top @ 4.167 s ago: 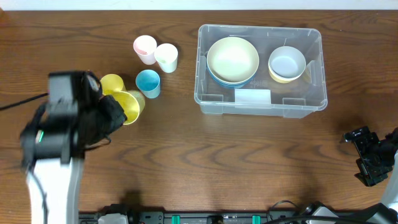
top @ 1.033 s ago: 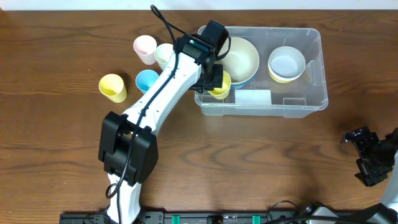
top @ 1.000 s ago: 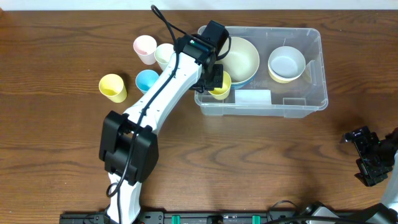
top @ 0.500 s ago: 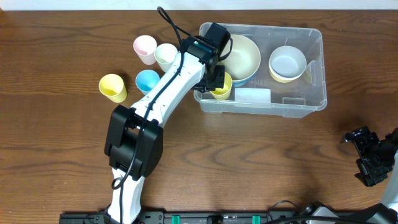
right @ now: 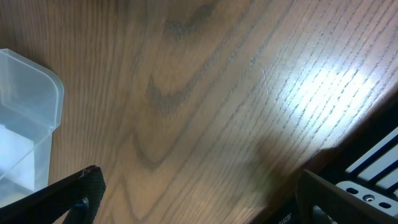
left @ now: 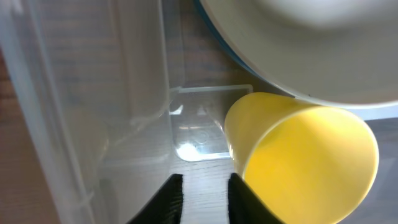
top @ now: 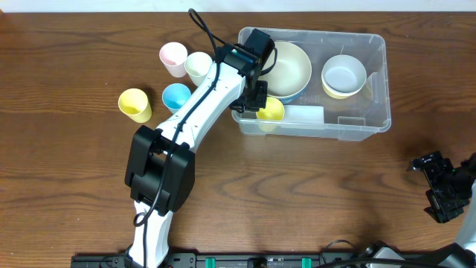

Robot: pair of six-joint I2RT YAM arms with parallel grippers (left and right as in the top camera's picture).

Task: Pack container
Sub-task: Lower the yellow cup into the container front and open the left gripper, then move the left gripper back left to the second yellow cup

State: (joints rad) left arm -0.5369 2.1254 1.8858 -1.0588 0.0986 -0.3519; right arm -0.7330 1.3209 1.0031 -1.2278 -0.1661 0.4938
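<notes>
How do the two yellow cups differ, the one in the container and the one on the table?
Place: the container cup stands in the near-left corner of the container, beside the big bowl; the table cup stands left of the blue cup. Pose: both cups stand upright. Both are plain yellow and similar in size.

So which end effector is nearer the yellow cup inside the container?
Left. The left end effector is beside the yellow cup in the container; the right end effector sits far off by the table edge.
</notes>
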